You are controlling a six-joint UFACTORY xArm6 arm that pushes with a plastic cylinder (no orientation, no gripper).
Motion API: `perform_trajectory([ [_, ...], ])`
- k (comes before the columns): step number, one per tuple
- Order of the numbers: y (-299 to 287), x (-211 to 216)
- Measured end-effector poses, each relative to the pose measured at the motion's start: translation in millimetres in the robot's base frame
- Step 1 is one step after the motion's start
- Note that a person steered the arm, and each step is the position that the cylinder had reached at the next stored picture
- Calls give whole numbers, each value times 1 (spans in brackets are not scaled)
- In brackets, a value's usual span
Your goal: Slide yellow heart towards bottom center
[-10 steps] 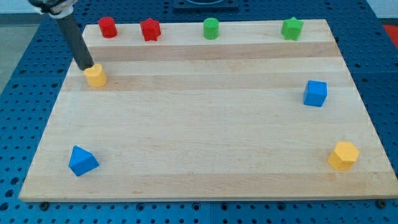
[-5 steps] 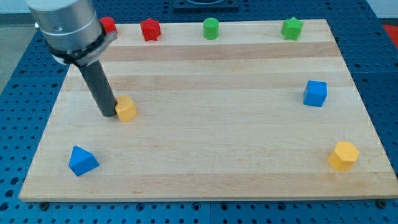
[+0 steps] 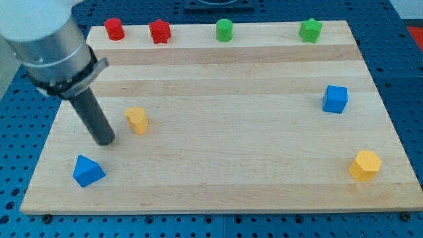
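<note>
A pale wooden surface (image 3: 218, 152) fills the view, its planks running left to right, and it sits on a blue pegboard bench (image 3: 406, 79) dotted with holes. No lettering or labels can be read anywhere. Along the view's top edge sit a red cylinder (image 3: 115, 28), a red star (image 3: 159, 31), a green cylinder (image 3: 225, 30) and a green star (image 3: 310, 30). Over on the view's right there's a blue cube (image 3: 335, 99), and below it a yellow hexagon (image 3: 365, 165) near the bottom right corner. A blue triangle (image 3: 87, 170) lies at the bottom left. The yellow heart (image 3: 137, 120) sits left of centre, about midway up the surface. My tip (image 3: 106, 140), the tool here, is a bare rod holding nothing; it stands just left of and a little below the heart, with a small gap, not touching it, and above the blue triangle.
</note>
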State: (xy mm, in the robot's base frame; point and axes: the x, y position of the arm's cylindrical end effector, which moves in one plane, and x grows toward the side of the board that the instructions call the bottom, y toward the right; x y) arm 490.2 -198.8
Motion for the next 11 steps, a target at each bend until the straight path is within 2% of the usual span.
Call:
perform_trajectory([
  [4,94,-46],
  [10,206,12],
  [11,188,21],
])
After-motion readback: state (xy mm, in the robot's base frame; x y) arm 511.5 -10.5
